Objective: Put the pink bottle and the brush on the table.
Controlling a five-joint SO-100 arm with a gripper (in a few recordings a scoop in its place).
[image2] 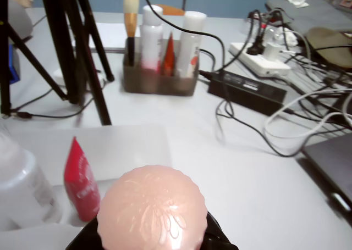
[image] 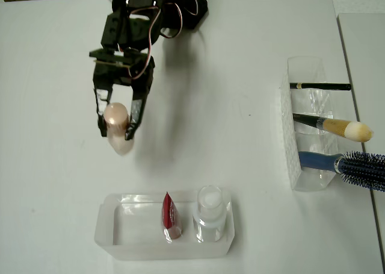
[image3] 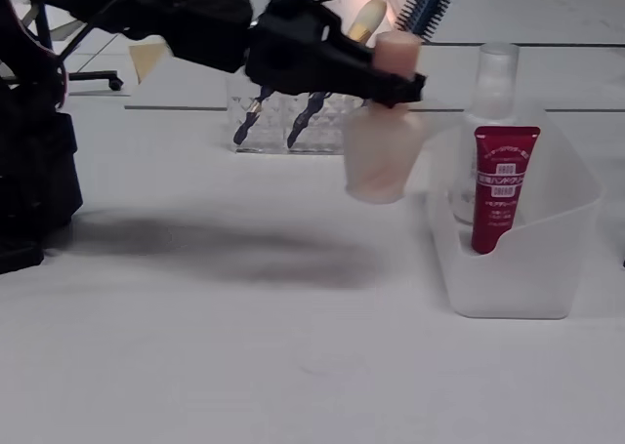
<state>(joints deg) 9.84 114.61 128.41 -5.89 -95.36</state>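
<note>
The pink bottle (image: 118, 127) (image3: 383, 140) hangs in the air above the white table (image: 228, 153) (image3: 244, 356), held near its cap by my black gripper (image: 116, 122) (image3: 395, 83), which is shut on it. In the wrist view its round pale pink end (image2: 153, 210) fills the lower middle. The bottle hangs left of the clear tray in the fixed view, clear of the tabletop. The brush (image: 337, 127) with black handle and cream tip lies in a clear holder (image: 301, 129) at the right of the overhead view.
A clear tray (image: 108, 226) (image3: 518, 259) at the front holds a red pointed tube (image: 169, 217) (image3: 499, 185) (image2: 80, 178) and a clear white-capped bottle (image: 210, 212) (image3: 491, 93). The holder also carries a thin black stick (image: 320, 86) and a blue-handled hairbrush (image: 349, 164).
</note>
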